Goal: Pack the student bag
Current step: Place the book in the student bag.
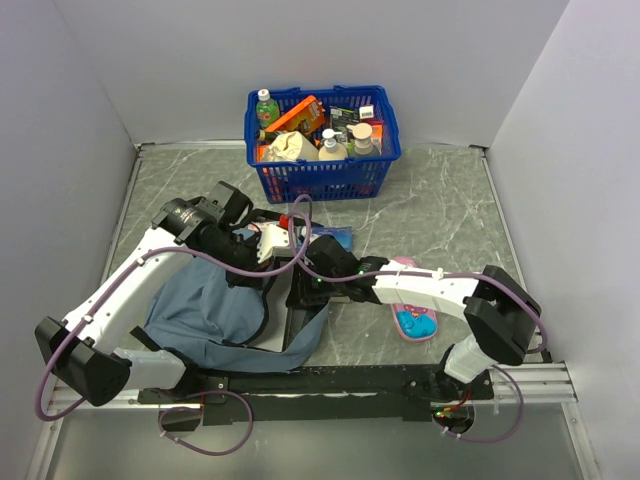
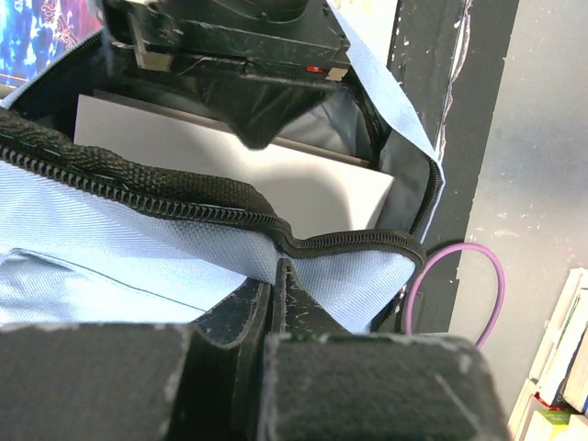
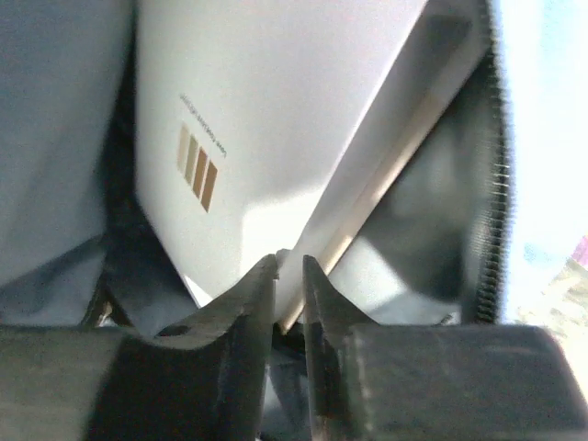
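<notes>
The grey-blue student bag [image 1: 215, 310] lies at the near left of the table with its mouth towards the middle. My left gripper [image 1: 265, 252] is shut on the bag's fabric rim just under the dark zip [image 2: 184, 197], holding the mouth open; its fingertips [image 2: 276, 271] pinch blue cloth [image 2: 138, 248]. My right gripper [image 1: 305, 285] reaches into the mouth and is part open at the edge of a white book [image 3: 266, 110], which lies partly inside the bag [image 3: 55, 138]. The same book shows in the left wrist view [image 2: 276, 175], with my right gripper [image 2: 230, 55] above it.
A blue plastic basket [image 1: 320, 182] of bottles and packets stands at the back centre. A pink pencil case [image 1: 413, 322] lies right of the bag under my right arm. A blue-covered book [image 1: 335, 238] lies beyond the bag's mouth. Purple cables [image 2: 459, 266] loop by the arms.
</notes>
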Robot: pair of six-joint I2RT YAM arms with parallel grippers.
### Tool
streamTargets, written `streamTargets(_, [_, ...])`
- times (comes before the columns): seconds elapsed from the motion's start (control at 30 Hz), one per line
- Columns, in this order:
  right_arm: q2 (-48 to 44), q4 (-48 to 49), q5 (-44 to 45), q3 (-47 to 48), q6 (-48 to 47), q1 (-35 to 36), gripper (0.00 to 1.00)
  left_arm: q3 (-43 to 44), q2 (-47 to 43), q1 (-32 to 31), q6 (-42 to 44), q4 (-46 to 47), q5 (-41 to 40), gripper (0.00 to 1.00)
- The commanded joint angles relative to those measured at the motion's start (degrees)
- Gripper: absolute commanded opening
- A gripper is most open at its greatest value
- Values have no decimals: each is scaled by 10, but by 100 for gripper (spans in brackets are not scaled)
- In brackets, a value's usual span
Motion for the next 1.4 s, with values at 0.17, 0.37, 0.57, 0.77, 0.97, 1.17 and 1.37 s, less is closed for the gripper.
streamTargets(0.17, [-46, -58, 46, -29, -73, 25, 40, 5, -5, -4, 8, 37, 33, 1])
streamTargets(0.37, [-32, -134, 126, 13, -100, 53, 6, 10, -3, -3, 8, 39, 41, 1])
streamTargets(0.57, [20, -40, 57, 11, -97, 69, 0, 10, -13, -4, 5, 49, 46, 1])
streamTargets(0.77, [105, 100, -17, 108, -101, 74, 0, 17, -14, -4, 23, 26, 42, 1])
streamTargets(0.97, [148, 115, -42, 201, -104, 73, 25, 13, -32, -4, 41, -18, 5, 1])
streamTargets(1.17, [7, 135, -41, 45, -96, 21, 59, -129, -104, 29, 74, 11, -61, 1])
streamTargets(1.37, [-140, 134, -76, -88, -116, -54, 79, -193, -107, 37, 67, 30, -49, 1])
